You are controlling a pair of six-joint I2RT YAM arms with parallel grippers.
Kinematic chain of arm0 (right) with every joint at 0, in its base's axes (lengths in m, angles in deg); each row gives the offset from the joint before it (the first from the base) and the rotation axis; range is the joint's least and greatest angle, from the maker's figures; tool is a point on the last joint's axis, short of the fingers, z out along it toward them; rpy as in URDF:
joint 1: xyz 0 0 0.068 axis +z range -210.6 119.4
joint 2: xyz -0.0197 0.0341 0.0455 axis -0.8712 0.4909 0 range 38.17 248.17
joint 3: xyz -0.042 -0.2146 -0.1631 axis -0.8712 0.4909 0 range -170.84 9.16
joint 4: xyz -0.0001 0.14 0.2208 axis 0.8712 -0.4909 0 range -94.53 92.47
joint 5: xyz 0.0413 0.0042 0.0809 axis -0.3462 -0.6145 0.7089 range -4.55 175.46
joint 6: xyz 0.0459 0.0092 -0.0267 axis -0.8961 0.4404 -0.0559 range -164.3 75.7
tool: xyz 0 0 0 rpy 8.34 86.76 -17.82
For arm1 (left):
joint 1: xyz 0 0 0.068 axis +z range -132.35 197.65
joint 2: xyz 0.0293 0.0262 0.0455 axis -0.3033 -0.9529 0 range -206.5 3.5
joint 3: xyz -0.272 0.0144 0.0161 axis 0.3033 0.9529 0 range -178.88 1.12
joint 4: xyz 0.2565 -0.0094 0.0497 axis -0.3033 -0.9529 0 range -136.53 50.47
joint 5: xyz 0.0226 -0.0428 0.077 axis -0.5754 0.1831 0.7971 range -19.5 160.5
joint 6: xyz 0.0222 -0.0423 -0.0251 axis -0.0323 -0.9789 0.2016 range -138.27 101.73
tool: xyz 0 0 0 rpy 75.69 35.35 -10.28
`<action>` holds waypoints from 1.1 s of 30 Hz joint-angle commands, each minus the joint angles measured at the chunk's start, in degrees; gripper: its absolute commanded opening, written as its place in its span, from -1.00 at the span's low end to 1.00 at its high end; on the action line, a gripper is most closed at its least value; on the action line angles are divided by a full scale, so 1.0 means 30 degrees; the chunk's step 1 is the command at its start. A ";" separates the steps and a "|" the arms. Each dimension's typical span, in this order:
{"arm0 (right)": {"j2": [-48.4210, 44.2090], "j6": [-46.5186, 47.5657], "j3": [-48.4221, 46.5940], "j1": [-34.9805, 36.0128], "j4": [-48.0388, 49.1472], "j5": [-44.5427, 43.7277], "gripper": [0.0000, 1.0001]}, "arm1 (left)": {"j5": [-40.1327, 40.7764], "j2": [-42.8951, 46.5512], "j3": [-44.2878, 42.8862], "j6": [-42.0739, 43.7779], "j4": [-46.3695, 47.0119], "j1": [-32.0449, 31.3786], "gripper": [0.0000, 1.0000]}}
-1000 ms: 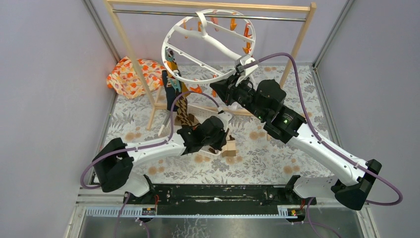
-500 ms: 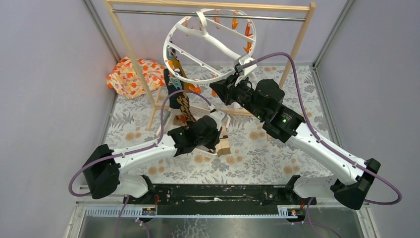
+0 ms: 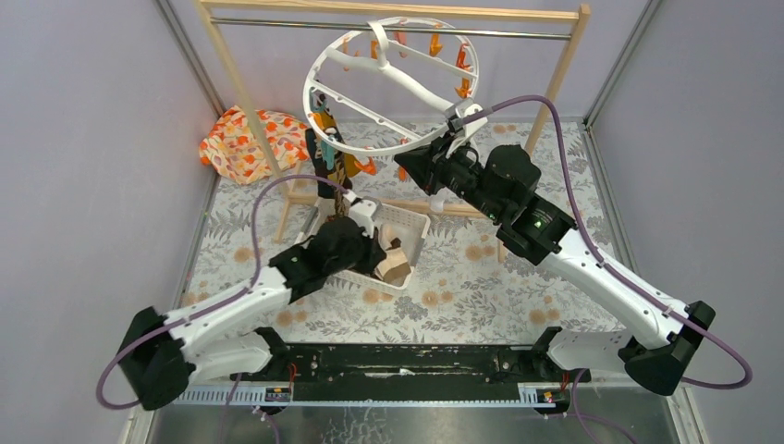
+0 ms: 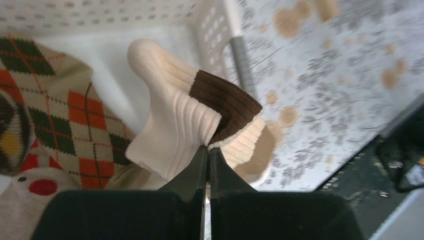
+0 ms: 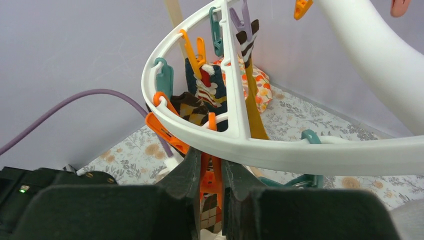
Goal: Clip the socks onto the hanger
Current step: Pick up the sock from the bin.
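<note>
Our left end effector (image 4: pixel 207 148) was closed tight on the cuff of a cream ribbed sock with a brown cuff (image 4: pixel 175 125), inside the white slotted plastic basket (image 4: pixel 215 30). Our right end effector (image 5: pixel 210 162) pinched an orange plastic clip (image 5: pixel 211 177) under the large white round plastic hanger (image 5: pixel 300 152), above and beyond the basket. We judged it best to lift the sock clear of the tan argyle sock (image 4: pixel 75 110) also in the basket, cuff uppermost for the clip. We could read no brand or writing.

One round white hanger (image 5: pixel 300 150). Clips (image 5: pixel 160 127) too hidden to count. Three hung socks (image 5: pixel 207 90). At least three loose socks (image 4: pixel 190 125) in one white basket (image 4: pixel 75 17). One flowered bundle (image 3: pixel 242 143). One wooden frame (image 3: pixel 558 79). Two grippers: left gripper (image 4: pixel 207 150), right gripper (image 5: pixel 211 165).
</note>
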 commanded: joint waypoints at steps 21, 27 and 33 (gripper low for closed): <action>-0.1532 -0.1304 -0.0142 -0.0332 -0.0030 0.4194 -1.00 | 0.2931 1.1614 0.6387 -0.3128 1.2913 0.0463 -1.00; -0.1494 -0.1699 -0.0011 -0.0356 0.0201 0.4892 -1.00 | 0.4078 0.9915 0.6722 -0.4934 1.7055 0.0463 -1.00; -0.1278 -0.1758 0.0119 -0.0331 0.0582 0.5199 -1.00 | 0.4889 0.7910 0.7773 -0.6654 2.1896 0.0463 -1.00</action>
